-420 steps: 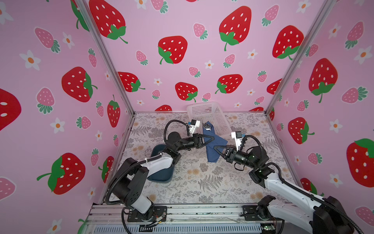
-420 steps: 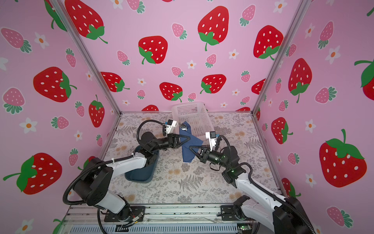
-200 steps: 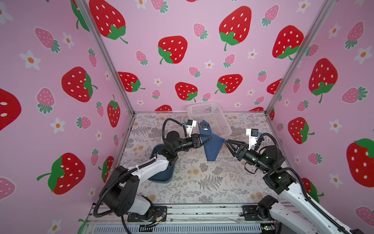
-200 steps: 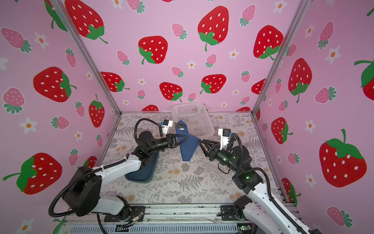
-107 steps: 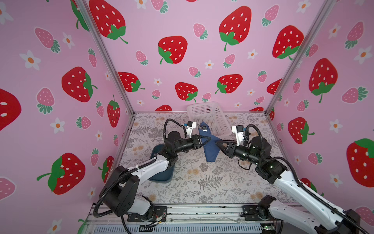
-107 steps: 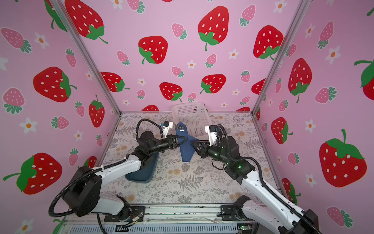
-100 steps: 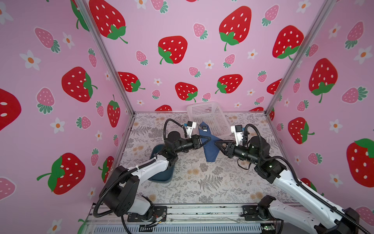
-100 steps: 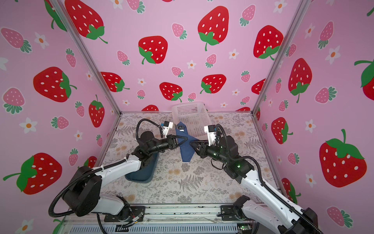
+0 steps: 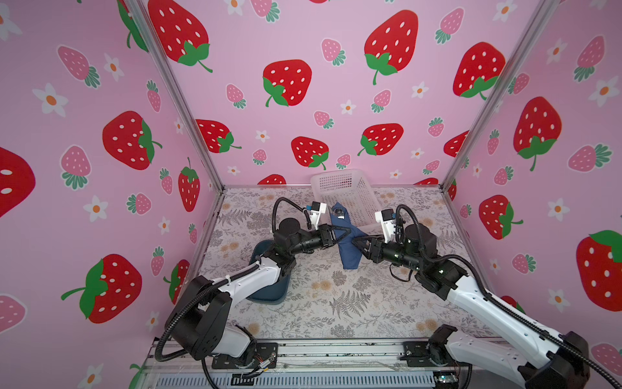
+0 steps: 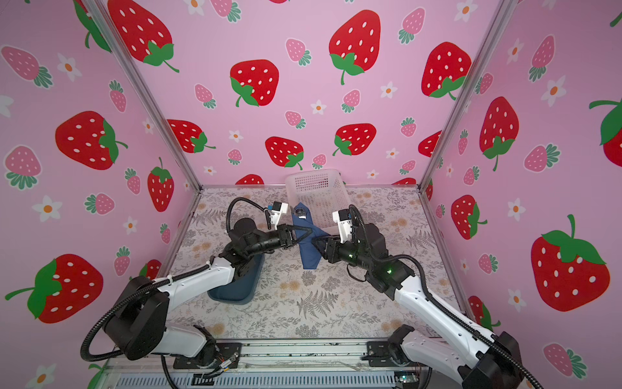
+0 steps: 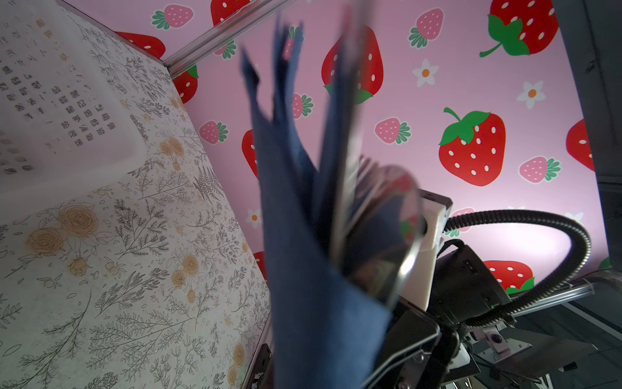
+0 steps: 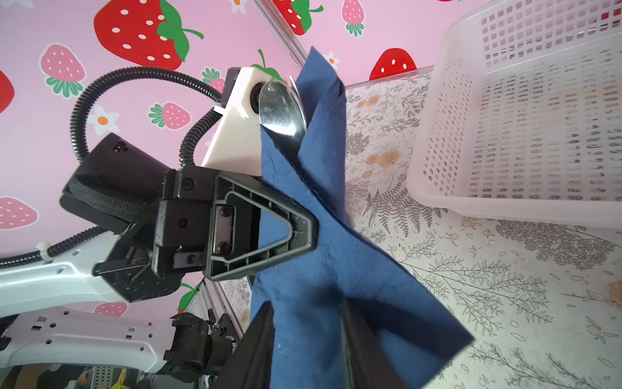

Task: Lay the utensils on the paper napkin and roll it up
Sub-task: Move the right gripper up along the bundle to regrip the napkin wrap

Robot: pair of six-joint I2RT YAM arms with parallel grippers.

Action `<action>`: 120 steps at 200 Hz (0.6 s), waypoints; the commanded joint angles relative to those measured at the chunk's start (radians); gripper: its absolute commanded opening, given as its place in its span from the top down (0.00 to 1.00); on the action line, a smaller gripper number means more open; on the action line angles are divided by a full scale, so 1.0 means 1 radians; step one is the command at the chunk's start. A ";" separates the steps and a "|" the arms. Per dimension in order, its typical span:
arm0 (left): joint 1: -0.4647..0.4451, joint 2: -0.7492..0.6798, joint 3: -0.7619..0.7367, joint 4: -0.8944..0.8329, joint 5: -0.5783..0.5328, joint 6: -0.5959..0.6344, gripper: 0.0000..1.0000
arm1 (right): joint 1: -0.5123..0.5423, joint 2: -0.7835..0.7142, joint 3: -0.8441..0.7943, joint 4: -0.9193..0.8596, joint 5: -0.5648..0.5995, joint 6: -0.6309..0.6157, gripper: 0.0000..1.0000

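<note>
Jaws of the left gripper (image 9: 346, 232) are pressed together on the paper napkin (image 9: 348, 256), pinching the dark blue roll about halfway along. The right wrist view shows this grip sharply, with one black triangular finger (image 12: 249, 192) lying flat against the paper. Jaws of the right gripper (image 9: 356, 240) stand apart with the lower part of the roll between them. In the right wrist view its two dark fingers (image 12: 259, 350) flank the paper, and I cannot tell whether they squeeze it.

The napkin is held tilted just beside the white basket (image 9: 350, 198), at the basket's corner nearest the left arm, on the side facing the robot's bases. Whether its lower corner touches the floral table (image 9: 336, 303) I cannot tell.

Of the utensils, only a spoon (image 12: 281, 107) is plain to see, its shiny bowl sticking out of the end of the roll that points toward the basket's rim. In both top views the spoon is just a small glint (image 10: 300, 212). In the left wrist view the roll (image 11: 303, 286) fills the middle, blurred, with the bowl a smeared reflection beside it and the right arm behind.

The top views alone show the teal tray (image 9: 269, 293), well apart from the basket and partly under the left arm. The wrist views show the basket's perforated wall (image 12: 437, 134) from close up.
</note>
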 commanded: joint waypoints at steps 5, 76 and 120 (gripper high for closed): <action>-0.001 -0.022 0.026 0.044 0.026 0.006 0.93 | 0.005 0.010 0.029 0.011 -0.002 -0.006 0.61; -0.001 -0.022 0.024 0.044 0.035 0.000 0.93 | 0.005 0.031 0.030 0.038 -0.010 -0.008 0.55; -0.001 -0.022 0.030 0.044 0.034 -0.003 0.93 | 0.005 0.056 0.015 0.057 -0.078 -0.002 0.54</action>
